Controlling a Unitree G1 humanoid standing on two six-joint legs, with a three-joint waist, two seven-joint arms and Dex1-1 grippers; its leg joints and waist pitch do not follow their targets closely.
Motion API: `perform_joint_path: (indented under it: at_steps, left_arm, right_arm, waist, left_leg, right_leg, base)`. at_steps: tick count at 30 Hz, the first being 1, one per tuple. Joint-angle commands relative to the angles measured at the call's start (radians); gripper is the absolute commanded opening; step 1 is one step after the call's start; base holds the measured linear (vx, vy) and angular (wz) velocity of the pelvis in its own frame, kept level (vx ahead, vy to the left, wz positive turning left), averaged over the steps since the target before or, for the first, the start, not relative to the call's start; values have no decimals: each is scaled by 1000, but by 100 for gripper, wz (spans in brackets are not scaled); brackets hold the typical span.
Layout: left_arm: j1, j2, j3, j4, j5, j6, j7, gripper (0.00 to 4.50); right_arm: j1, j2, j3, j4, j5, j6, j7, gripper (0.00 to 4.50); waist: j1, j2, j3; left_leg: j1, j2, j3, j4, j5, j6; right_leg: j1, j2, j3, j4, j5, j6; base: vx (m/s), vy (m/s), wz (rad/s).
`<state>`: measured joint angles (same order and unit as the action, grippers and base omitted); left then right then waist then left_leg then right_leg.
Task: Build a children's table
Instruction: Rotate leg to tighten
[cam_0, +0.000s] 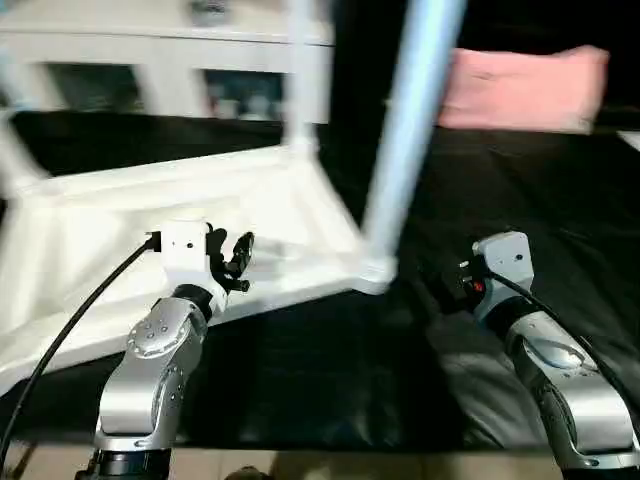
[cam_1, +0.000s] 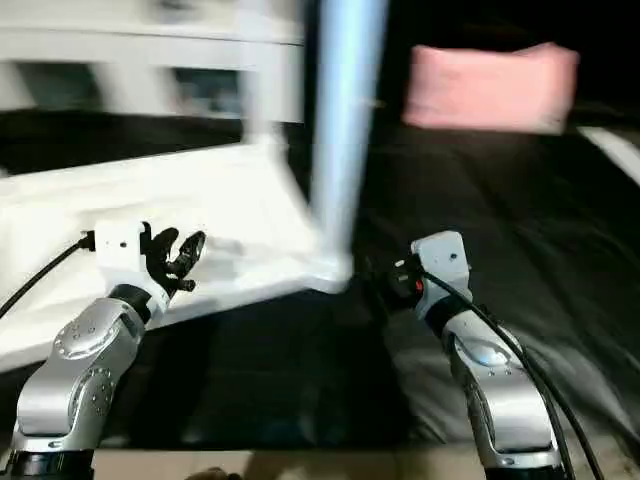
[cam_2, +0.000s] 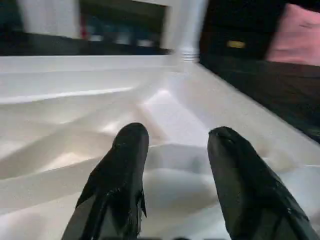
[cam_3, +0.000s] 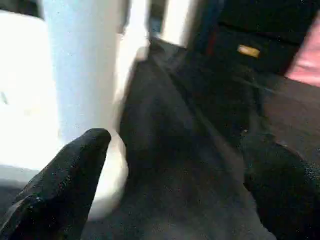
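- The white ribbed plastic tabletop (cam_0: 150, 250) lies upside down on the black cloth (cam_0: 330, 370).
- A white tapered leg (cam_0: 405, 130) stands upright in its near corner socket.
- Right gripper (cam_3: 175, 170), wide open and empty, sits just beside that leg; left gripper (cam_2: 175, 165) hovers half-open over the ribs.

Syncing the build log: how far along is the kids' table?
Done: the white ribbed plastic tabletop lies underside up on the black surface, with three white tapered tube legs standing in corner sockets. In hand: nothing; left gripper and right gripper are open and empty. Left: at most one more leg, though the near left corner can't be seen.
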<state>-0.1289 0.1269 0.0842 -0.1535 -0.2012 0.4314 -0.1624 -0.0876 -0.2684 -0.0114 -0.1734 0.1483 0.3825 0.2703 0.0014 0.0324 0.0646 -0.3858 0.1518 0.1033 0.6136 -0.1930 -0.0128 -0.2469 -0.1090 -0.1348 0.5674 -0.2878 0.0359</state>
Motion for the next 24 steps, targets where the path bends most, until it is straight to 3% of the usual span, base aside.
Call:
perform_joint_path:
  at_steps: [1,2,3,4,5,6,7,8,9,10,11,12,13,14,16,19,20,24]
  left_arm:
    - [-11,-7,-10,-17,-3,-4,-4,223]
    - [-10,-5,-15,-17,-2,-5,-7,223]
    - [-10,-5,-15,-17,-2,-5,-7,223]
    - [-9,-4,-18,-18,-2,-5,-9,223]
    - [-8,-3,-20,-18,-2,-5,-9,223]
    - [-8,-3,-20,-19,-3,-5,-9,223]
    - [-7,-2,-24,-20,-3,-6,-11,223]
    - [-7,-2,-24,-20,-3,-6,-12,223]
    - [-7,-3,-24,-20,-3,-6,-13,223]
    - [-5,-2,-26,-21,-5,-6,-19,223]
    - [-5,-2,-28,-21,-4,-8,-21,223]
    - [-5,-1,-29,-22,-5,-9,-23,223]
    - [-6,-1,-30,-23,-10,-9,-30,223]
    - [-6,-1,-31,-23,-12,-9,-34,223]
    - [-11,4,-37,-24,-16,-11,-49,223]
    - [-21,11,-47,-21,-16,-10,-62,223]
    - [-25,13,-50,-19,-19,-8,-69,223]
    - [-47,13,-52,-14,-90,16,-147,250]
  right_arm:
    - [6,-7,-47,11,5,16,-25,450]
    - [8,-11,-50,17,-4,19,-35,450]
    - [8,-11,-50,17,-4,19,-35,450]
    - [10,-13,-50,19,-9,20,-39,450]
    - [11,-14,-54,20,-9,21,-43,450]
    - [12,-13,-56,21,-8,21,-44,450]
    - [13,-13,-60,22,-6,23,-46,450]
    - [13,-13,-61,22,-7,23,-45,450]
    - [13,-12,-61,22,-7,23,-45,450]
    - [13,-10,-61,20,-8,26,-46,450]
    - [13,-9,-61,19,-8,26,-46,450]
    - [14,-9,-61,18,-8,27,-47,450]
    - [14,-9,-61,16,-8,28,-47,450]
    - [14,-9,-61,16,-8,28,-47,450]
    - [10,-9,-60,19,-7,28,-49,450]
    - [5,-10,-62,26,-7,26,-51,450]
    - [4,-9,-62,26,-7,27,-52,450]
    - [3,-7,-61,25,-10,29,-54,450]
  waist:
    - [-37,19,-43]
    - [-36,13,-48]
    - [-41,9,-53]
    - [-30,-9,-68]
    - [-10,-24,-95]
    - [4,-20,-120]
    - [2,-29,-123]
    - [7,-25,-118]
    - [5,-24,-111]
    - [6,-21,-101]
    - [9,-17,-94]
    - [7,-12,-78]
    - [5,-13,-66]
    - [6,-13,-58]
    - [6,-16,-51]
    - [3,-17,-50]
    - [2,-12,-52]
    - [-2,-12,-55]
  left_leg:
    - [121,109,-82,-144,-786,-88]
    - [125,112,-95,-147,-667,-32]
    - [119,103,-93,-134,-565,16]
    - [71,69,-54,-79,-218,121]
    - [-19,25,-17,-25,157,173]
    - [-21,6,-11,-6,419,162]
    - [-29,-5,-7,-3,454,158]
    - [-28,-8,-2,-7,417,122]
    - [-21,7,-4,-20,288,87]
    - [-11,27,-7,-33,152,58]
    - [-5,37,-7,-41,77,46]
    - [4,55,-10,-63,-93,21]
    - [7,63,-8,-82,-240,-4]
    - [15,64,-1,-88,-343,-38]
    - [22,62,6,-92,-439,-80]
    - [18,59,3,-100,-487,-116]
    - [16,59,1,-102,-487,-120]
    - [13,58,0,-108,-504,-129]
  right_leg:
    - [-67,20,42,-3,-225,-123]
    - [-85,14,63,16,-67,-101]
    - [-88,6,70,16,-1,-93]
    - [-68,-36,101,0,237,-94]
    - [2,-60,128,31,645,-107]
    - [2,-30,120,69,1010,-80]
    - [-1,-12,116,81,1112,-47]
    - [-18,-4,106,80,1119,-13]
    - [-28,-15,103,64,976,0]
    - [-40,-24,102,46,780,-13]
    - [-46,-27,102,35,663,-29]
    - [-56,-31,104,17,394,-75]
    - [-59,-29,110,1,139,-123]
    - [-70,-30,119,-14,-55,-157]
    - [-84,-37,129,-33,-263,-163]
    - [-92,-42,132,-46,-400,-117]
    - [-91,-41,131,-45,-389,-112]
    - [-98,-36,127,-44,-341,-107]
  base:
    - [90,23,21]
    - [113,17,6]
    - [50,4,4]
    - [92,-3,7]
    - [76,-25,-3]
    - [79,-44,-5]
    - [0,0,0]
    - [0,0,0]
    - [0,0,0]
    - [0,0,0]
    - [-67,-13,-2]
    - [-85,-2,-1]
    - [-85,-2,-1]
    - [-104,6,-1]
    - [-121,10,3]
    - [-97,15,-6]
    - [-74,20,-11]
    - [-44,17,-9]
